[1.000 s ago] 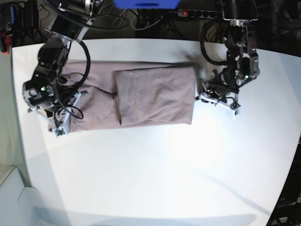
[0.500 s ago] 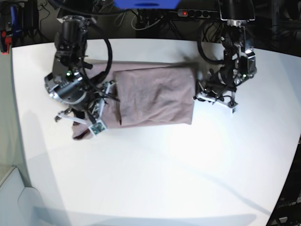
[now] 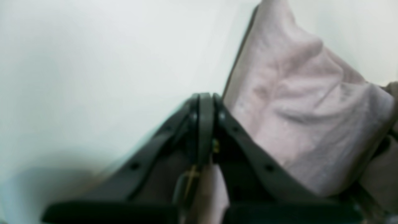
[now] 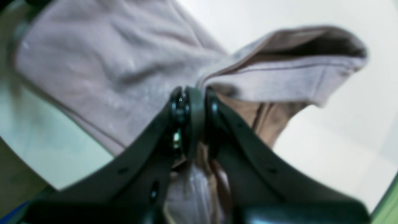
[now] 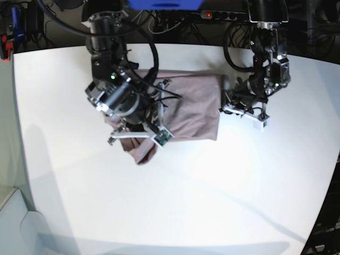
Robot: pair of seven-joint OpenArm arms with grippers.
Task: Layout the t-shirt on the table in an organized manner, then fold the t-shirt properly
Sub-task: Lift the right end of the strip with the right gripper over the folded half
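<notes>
Shirt [image 5: 191,109] is lying across the far half of the table [image 5: 175,202], long axis running side to side. Right gripper [image 4: 189,102], on the view's left, is pinching a lifted fold of the shirt's end above the cloth, arm bent over it, with the stacked layers lying toward the other arm. Left gripper [image 3: 203,105] is sitting fully closed and empty at the shirt's opposite edge, wrist low.

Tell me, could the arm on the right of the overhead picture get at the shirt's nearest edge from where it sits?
Probably yes. The left gripper sits right beside the t-shirt's edge, jaws shut, with only bare table around it. The right gripper holds the opposite end of the cloth, well clear.
</notes>
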